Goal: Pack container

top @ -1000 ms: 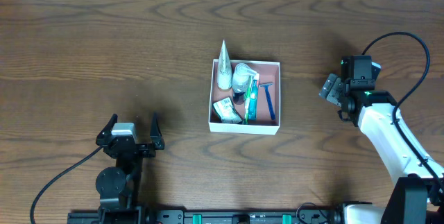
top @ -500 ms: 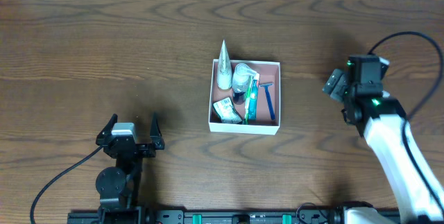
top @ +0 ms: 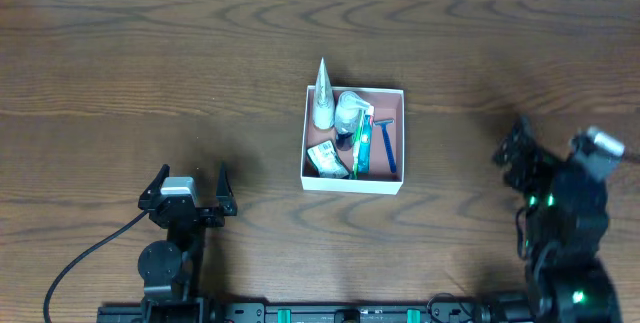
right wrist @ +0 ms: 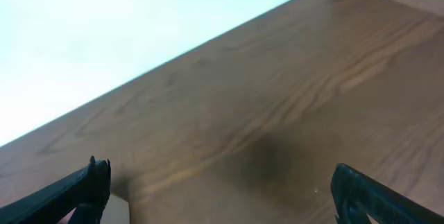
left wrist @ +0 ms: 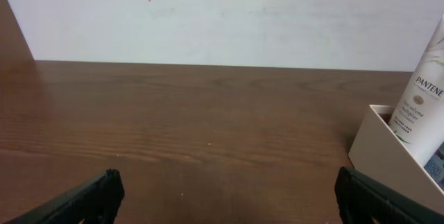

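Left gripper [top: 191,175] rests low over the table [top: 150,63] with its jaws spread wide and nothing between them. Right gripper [right wrist: 218,179] is likewise parted and empty; its wrist view shows both fingertips far apart, while overhead the arm is blurred.

Around both grippers the table is dark brown wood with a strong wavy grain and a soft sheen. Beyond its far edge, ahead of each gripper, a plain pale wall [left wrist: 222,16] rises, unmarked except for a tiny red speck seen from the left wrist.

Ahead of the left gripper and well off to its right sits the container [top: 353,185]. It lies well apart from the right gripper too, on that gripper's left. It is a square, shallow box with white outer walls and a pinkish-brown floor, flat on the wood.

Inside, a white cone-shaped tube [top: 322,93] printed PANTENE leans in the far corner nearest the left gripper, its tip reaching past the rim. Beside it stands a small clear bottle [top: 348,113] with a rounded cap. A green and blue toothbrush pack [top: 362,148] and a blue razor [top: 388,148] lie side by side, the razor toward the right gripper's side. A small pale sachet [top: 325,158] sits in the near corner on the left gripper's side.
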Tool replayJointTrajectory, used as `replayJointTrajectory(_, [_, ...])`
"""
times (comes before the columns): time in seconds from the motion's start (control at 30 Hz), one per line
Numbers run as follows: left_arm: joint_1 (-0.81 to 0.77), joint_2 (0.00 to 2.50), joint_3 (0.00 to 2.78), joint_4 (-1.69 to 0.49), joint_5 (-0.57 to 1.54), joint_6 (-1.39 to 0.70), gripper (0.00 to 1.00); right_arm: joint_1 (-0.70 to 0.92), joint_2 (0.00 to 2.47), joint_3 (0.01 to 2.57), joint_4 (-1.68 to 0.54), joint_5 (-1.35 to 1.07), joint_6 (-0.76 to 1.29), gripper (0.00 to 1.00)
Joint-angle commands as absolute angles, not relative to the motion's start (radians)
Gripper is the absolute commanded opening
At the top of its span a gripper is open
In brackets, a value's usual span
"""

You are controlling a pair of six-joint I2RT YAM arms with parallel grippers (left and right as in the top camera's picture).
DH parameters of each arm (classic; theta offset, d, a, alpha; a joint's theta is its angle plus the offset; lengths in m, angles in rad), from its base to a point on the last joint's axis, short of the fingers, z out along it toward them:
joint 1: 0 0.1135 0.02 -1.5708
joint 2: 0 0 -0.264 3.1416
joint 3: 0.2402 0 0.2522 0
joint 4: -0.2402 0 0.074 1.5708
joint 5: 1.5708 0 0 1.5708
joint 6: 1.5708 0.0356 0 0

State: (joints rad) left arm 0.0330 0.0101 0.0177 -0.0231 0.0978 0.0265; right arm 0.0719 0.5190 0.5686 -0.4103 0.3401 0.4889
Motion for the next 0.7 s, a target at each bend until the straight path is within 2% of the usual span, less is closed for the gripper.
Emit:
replayJointTrajectory(0.0, [0.038,0.005,0.004,-0.063,0.109,0.031,0.98,0.04,0.397,0.441,-0.339,0.231,0.426,0.99])
replayJointTrajectory(0.2, [0.038,0.005,0.004,-0.063,0.109,0.031,0.98,0.025,0.232,0.241,-0.076,-0.039,0.118,0.99])
replayJointTrajectory(0.4, [0.038,0.005,0.004,-0.063,0.109,0.031,0.98,0.024,0.119,0.105,0.017,-0.054,0.099,0.99])
replayJointTrajectory(0.67, [0.038,0.005,0.004,-0.063,0.109,0.031,0.98,0.018,0.019,0.005,-0.004,-0.054,0.091,0.99])
